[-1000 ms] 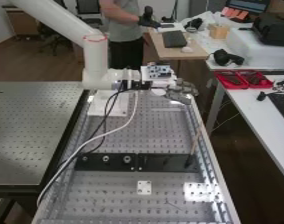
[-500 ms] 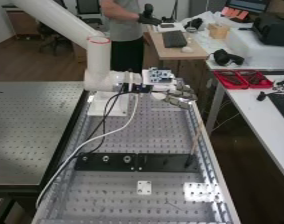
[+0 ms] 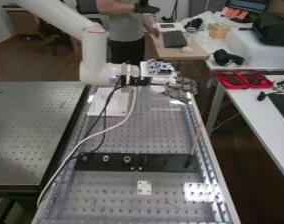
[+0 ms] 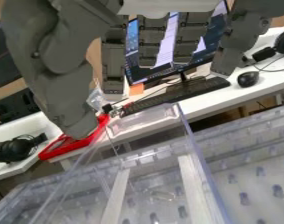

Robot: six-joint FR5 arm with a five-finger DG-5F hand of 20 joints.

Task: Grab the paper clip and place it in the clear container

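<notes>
The hand [image 3: 180, 90] is over the far end of the perforated bench in the high view, fingers pointing to the bench's right edge. In the wrist view the hand [image 4: 56, 65] hangs with its thumb and fingers apart and loosely extended, holding nothing. Below the fingertips stands the clear container [image 4: 144, 119], its rim and transparent walls showing. A small, pale, looped thing that looks like the paper clip [image 4: 162, 194] shows through the clear walls between two whitish strips; whether it lies inside or beneath the container I cannot tell.
Dark fixture plates [image 3: 136, 162] cross the bench, with a thin rod [image 3: 196, 141] leaning up at their right end. Black and white cables loop from the arm. A side table [image 3: 249, 107] carries red trays [image 3: 242, 80] and a keyboard [image 4: 179, 93].
In the high view the hand has stayed at about the same height and place since half a second ago. The fingers still hold nothing.
</notes>
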